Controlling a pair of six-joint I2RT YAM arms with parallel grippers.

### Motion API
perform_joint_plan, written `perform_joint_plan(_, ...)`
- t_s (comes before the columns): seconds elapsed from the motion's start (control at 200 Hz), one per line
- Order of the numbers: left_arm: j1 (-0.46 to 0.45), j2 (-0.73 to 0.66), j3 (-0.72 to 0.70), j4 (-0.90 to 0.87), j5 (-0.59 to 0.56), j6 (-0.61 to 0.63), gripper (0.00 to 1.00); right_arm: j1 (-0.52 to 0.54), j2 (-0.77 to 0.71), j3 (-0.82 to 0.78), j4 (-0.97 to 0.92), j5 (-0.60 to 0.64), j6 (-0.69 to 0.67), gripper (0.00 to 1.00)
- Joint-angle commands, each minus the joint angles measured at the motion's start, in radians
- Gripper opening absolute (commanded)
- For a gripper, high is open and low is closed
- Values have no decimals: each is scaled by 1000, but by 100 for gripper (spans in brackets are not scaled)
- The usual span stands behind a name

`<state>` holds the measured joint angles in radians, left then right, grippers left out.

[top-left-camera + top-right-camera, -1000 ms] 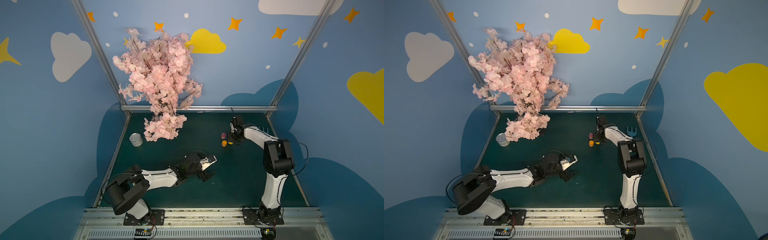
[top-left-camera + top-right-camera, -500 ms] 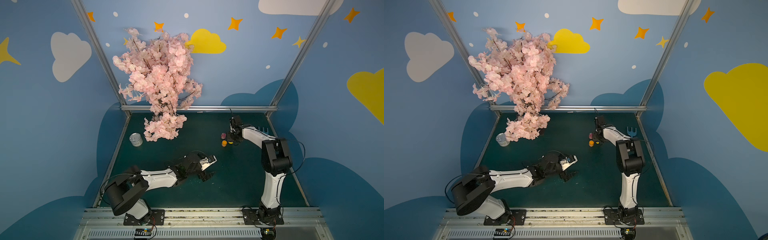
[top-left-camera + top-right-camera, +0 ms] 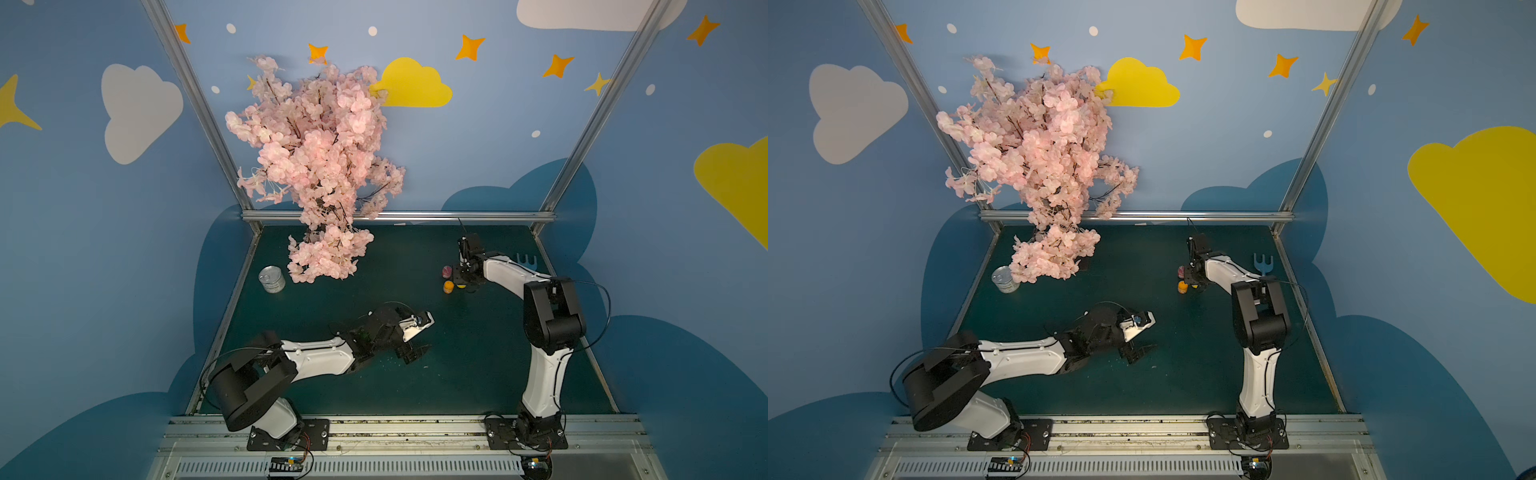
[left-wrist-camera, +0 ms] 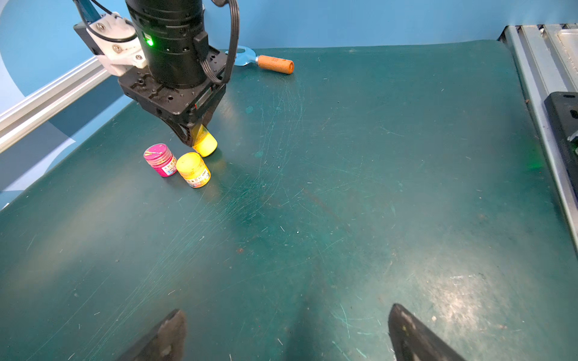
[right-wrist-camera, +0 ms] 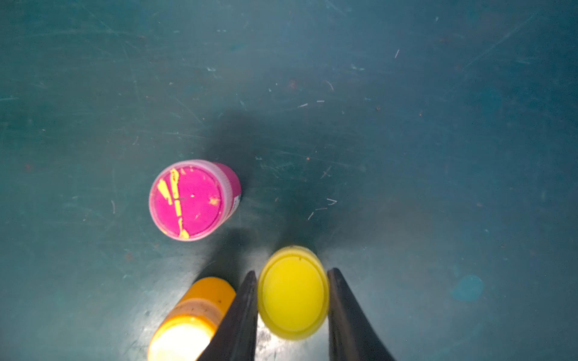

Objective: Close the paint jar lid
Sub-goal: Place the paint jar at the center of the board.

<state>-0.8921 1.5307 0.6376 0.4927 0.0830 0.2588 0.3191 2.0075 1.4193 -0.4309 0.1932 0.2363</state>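
The yellow lid [image 5: 292, 292] is clamped between the fingers [image 5: 240, 312] of the right gripper [image 5: 292, 273], low over the green mat [image 5: 406, 125] toward its far right. The orange-yellow paint jar [image 5: 194, 312] stands just beside the lid, and a capped pink jar [image 5: 190, 200] stands near both. The left gripper [image 4: 286, 309] sits low near mid-mat, jaws wide apart, holding nothing. A tin can [image 3: 272, 279] stands by the blossom tree [image 3: 320, 166], well apart from the jars.

Blue walls [image 3: 498, 158] painted with clouds [image 3: 411, 85] and orange stars [image 3: 469, 46] enclose a dark green table [image 3: 469, 365], aluminium posts [image 3: 199, 104] rising at its far corners.
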Motion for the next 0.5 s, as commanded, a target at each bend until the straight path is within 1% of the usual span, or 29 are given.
perform_joint_plan(0.0,-1,-28,-13,-3,15,5,100,8,-20,-43,-12,34,24,26)
perform_joint_plan(0.17,-2,-30,-10,-10,18,7,100,9,-33,-60,1,43,27,36)
perform_joint_plan(0.496,-1,-26,-10,-9,20,9,100,20,-31,-57,1,68,25,47)
